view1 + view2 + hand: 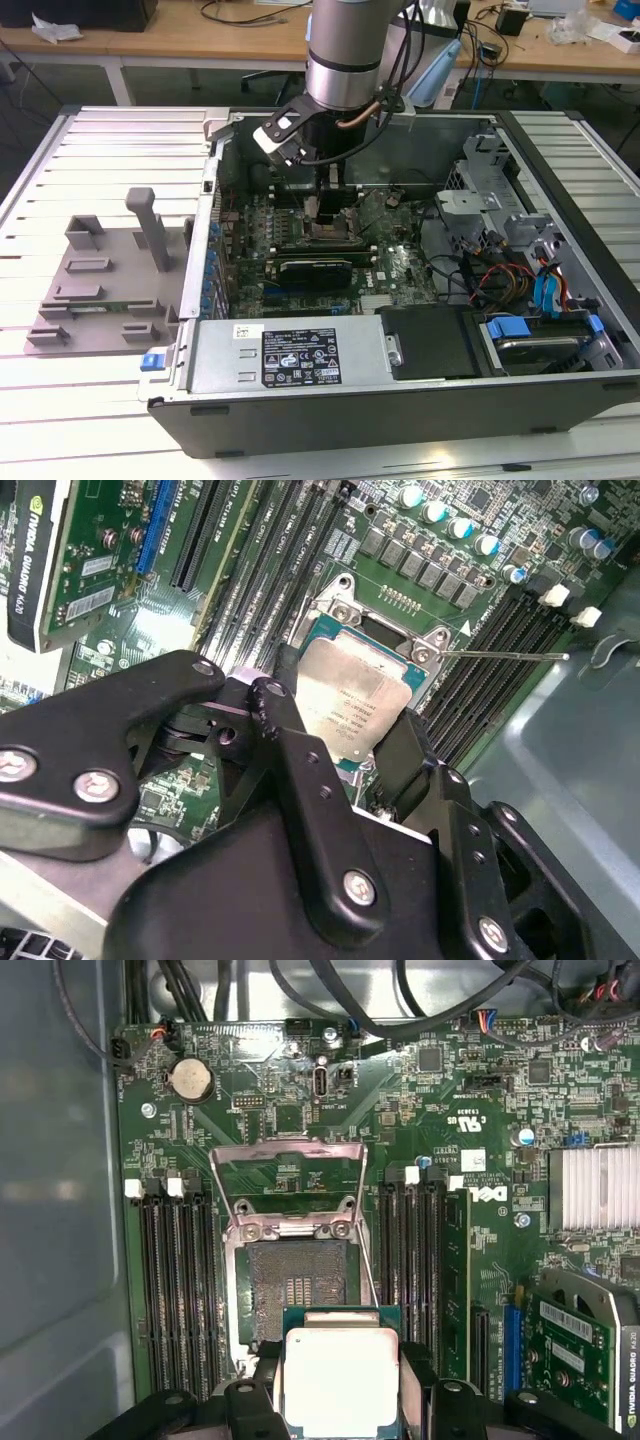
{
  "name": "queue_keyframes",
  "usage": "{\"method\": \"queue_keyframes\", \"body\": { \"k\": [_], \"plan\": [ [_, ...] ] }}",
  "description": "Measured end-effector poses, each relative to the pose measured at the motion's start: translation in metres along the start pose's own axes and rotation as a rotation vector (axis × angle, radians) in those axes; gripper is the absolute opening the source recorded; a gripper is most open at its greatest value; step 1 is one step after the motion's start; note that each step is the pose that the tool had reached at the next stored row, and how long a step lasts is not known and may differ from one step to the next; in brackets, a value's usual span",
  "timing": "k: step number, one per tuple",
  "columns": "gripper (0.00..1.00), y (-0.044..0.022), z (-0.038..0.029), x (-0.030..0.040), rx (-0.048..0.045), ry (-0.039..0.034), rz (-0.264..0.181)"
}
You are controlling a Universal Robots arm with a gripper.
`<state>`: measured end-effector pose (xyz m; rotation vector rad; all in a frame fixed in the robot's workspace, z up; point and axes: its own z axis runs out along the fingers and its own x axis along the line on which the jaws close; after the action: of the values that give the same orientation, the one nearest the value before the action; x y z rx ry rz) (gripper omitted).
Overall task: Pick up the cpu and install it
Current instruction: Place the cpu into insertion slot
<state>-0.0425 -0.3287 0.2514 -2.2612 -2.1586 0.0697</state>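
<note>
Slatted white surface [100, 150] is occupied by an open computer case [400, 390] laid on its side, and a grey tray [90, 290] is set just beside it, toward the exterior view's left. The arm [345, 50] is seen reaching down into the case, with the end effector [325, 212] held low over the motherboard [400, 265]. In the first wrist view the cpu [340, 1385] is pinched by the end effector: its silvery top faces the camera and black fingers [262, 1400] are pressed against two opposite edges. The socket [298, 1295] is left uncovered, its contact field exposed, and its load plate [290, 1175] is swung up and open behind it. The cpu is seen overlapping the near edge of the socket. In the second wrist view it is shown over the socket frame, though whether it touches the socket cannot be told. Memory slots [175, 1290] are ranged on both sides of the socket, and a graphics card [585, 1355] is seated further along the board
</note>
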Motion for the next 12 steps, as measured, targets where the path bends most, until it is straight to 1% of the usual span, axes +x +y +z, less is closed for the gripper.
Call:
{"method": "queue_keyframes", "body": {
  "k": [12],
  "plan": [
    [0.55,0.0,0.0,0.0,0.0014,0.0025,0.062]
  ]
}}
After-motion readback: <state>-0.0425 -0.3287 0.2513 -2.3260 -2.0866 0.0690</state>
